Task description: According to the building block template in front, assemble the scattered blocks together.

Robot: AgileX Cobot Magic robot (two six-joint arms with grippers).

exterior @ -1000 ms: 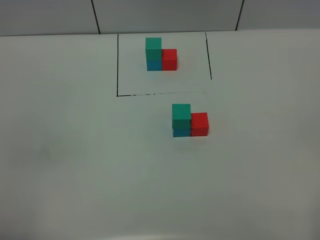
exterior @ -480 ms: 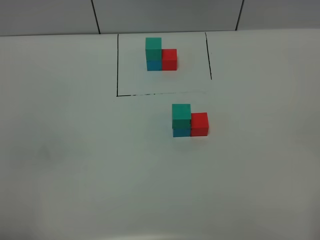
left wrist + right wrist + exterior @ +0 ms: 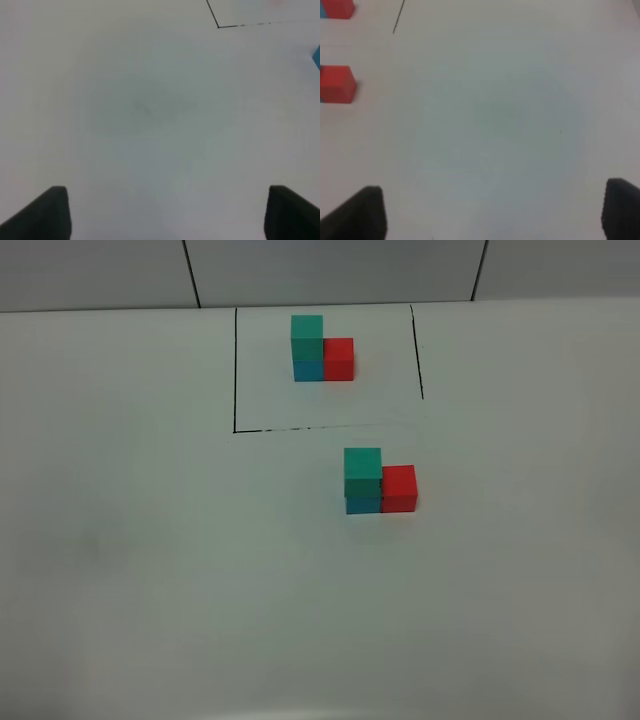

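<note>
White table (image 3: pixel 150 570), nothing's moved lately: my scattered blocks (image 3: pixel 379 481) match the building block template (image 3: pixel 322 348); left gripper (image 3: pixel 165 212) and right gripper (image 3: pixel 492 212) wide, empty. Done, I'd say.

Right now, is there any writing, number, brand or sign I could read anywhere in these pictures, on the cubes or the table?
None: no readable text shows in any view.
The framed cubes and the loose stack of cubes have plain faces without letters or numbers.
The only marks on the white table are thin black lines drawn around the framed cubes, not writing.
</note>
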